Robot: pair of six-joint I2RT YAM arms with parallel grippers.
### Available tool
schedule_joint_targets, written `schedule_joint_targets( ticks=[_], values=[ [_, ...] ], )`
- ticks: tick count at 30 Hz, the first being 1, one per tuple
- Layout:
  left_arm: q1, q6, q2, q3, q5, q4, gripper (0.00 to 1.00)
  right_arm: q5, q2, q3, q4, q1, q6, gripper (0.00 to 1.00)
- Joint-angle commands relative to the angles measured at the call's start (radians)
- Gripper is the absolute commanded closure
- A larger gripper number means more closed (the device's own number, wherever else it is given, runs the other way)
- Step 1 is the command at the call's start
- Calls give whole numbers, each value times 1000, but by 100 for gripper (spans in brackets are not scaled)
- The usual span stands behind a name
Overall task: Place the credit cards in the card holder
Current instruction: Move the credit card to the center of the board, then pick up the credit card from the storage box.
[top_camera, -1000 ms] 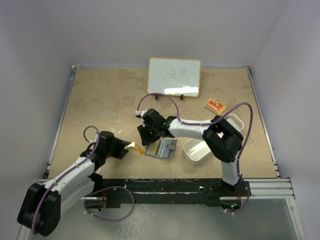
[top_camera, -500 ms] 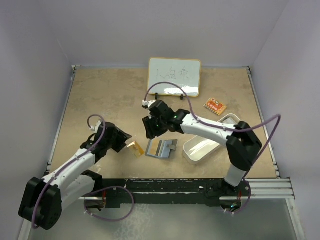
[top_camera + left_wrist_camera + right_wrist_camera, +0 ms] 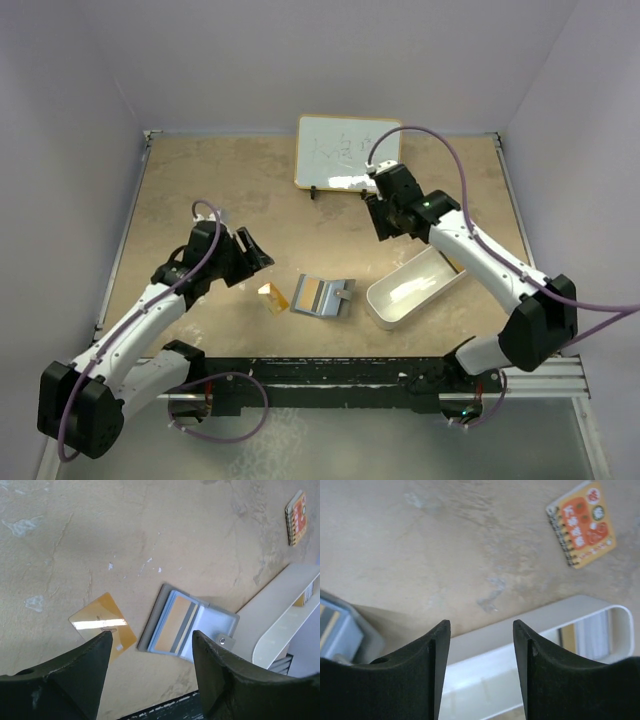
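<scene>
Both our left gripper [image 3: 151,634] and right gripper [image 3: 480,623] gape empty. The orange-gold card [image 3: 102,625] lies beside the open card holder [image 3: 217,624].

White, black-jointed arms [image 3: 140,322], looping purple cables [image 3: 412,128]

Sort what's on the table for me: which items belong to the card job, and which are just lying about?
Job:
- card holder, lying open
- orange-gold card, loose beside it
- another card, lying in the holder

Lying about:
- white tray
- whiteboard
- small orange notebook
</scene>
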Motion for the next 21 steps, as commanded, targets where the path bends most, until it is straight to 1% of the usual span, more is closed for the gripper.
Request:
schedule_joint_targets(
  ticks=[1, 4, 7, 8, 10, 14, 17, 21],
  values=[
    [-2, 191, -16, 107, 64, -95, 37, 98, -70, -23, -102, -100, -169, 44],
    [-1, 247, -19, 136, 47, -138, 36, 143, -114, -61, -109, -138, -270, 43],
    [-1, 259, -28, 133, 73, -126, 36, 116, -181, -155, -40, -160, -389, 43],
    [-2, 259, -26, 128, 76, -123, 33, 111, -190, -181, -20, -181, -402, 43],
    [-2, 248, -22, 129, 59, -129, 30, 84, -182, -210, 2, -235, -414, 44],
    [-1, 258, -17, 137, 68, -140, 29, 65, -153, -261, 58, -313, -450, 45],
    [-2, 260, -14, 139, 68, -142, 28, 49, -121, -285, 90, -353, -479, 45],
    [-2, 263, -17, 139, 79, -140, 29, 37, -66, -327, 173, -381, -516, 45]
  ],
)
